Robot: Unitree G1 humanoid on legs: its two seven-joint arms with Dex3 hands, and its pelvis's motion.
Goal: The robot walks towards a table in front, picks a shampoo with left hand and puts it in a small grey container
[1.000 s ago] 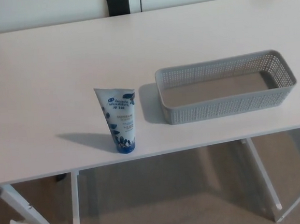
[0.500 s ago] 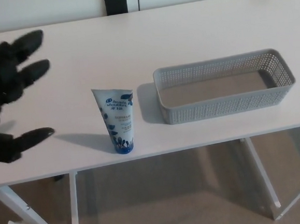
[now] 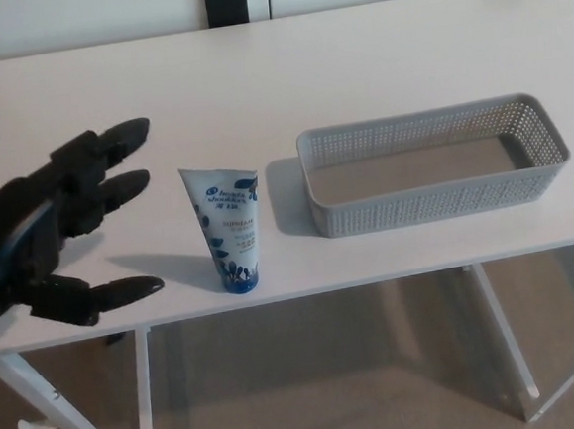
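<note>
The left hand [image 3: 64,227] is seen over the tabletop's left side, held wide open and empty: 2 thick fingers [image 3: 112,141] are spread towards the far side, and the thumb [image 3: 114,290] is set low towards the front edge. All 3 tips are aimed to the robot's right. The shampoo tube [image 3: 229,229] is found exactly there, to the right of the hand, close to the fingertips but clearly apart from them. It is placed near the front edge of the table [image 3: 256,68], left of the middle. The tube is stood on its dark blue cap, so its long axis is carried upright, cap down and flat crimped end up, with the printed face turned to the camera. The opening between fingers and thumb is judged to be lined up with the tube's body, so a sideways reach to the right is called for before any closing. The right hand is not shown, so the left is taken as the nearer. The grey container [image 3: 435,205] is seen empty beyond the tube on the right, near it but apart, its long axis laid along the front edge.
</note>
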